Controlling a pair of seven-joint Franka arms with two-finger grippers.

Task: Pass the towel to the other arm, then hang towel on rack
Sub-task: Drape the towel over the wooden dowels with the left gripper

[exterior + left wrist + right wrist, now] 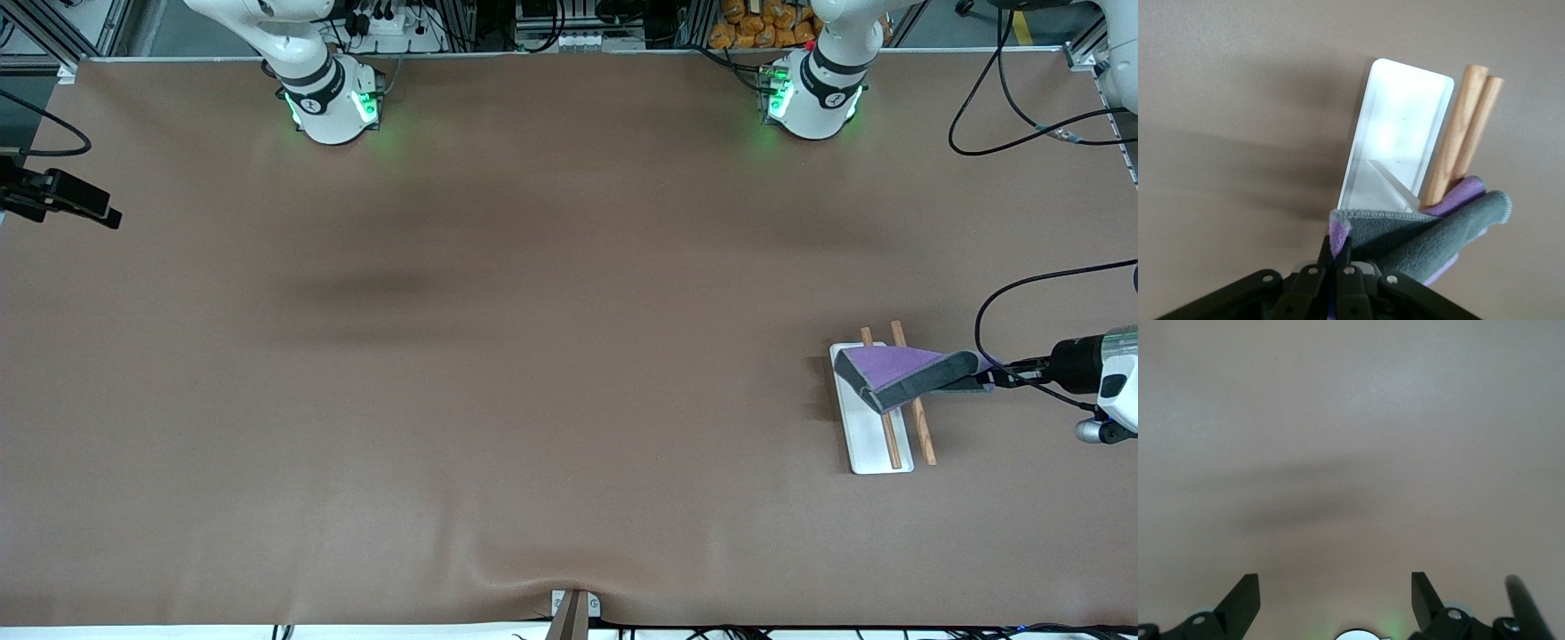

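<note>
The rack stands toward the left arm's end of the table, a white base plate with two brown wooden rods. A purple and grey towel lies across the rods' upper part. My left gripper is shut on the towel's corner, just beside the rack. In the left wrist view the fingers pinch the towel, with the base plate, the rods and a white triangular brace past it. My right gripper is open and empty over bare table.
Brown cloth covers the table. My right gripper juts in at the right arm's end. Cables trail over the table near the left arm's base. A small bracket sits at the edge nearest the front camera.
</note>
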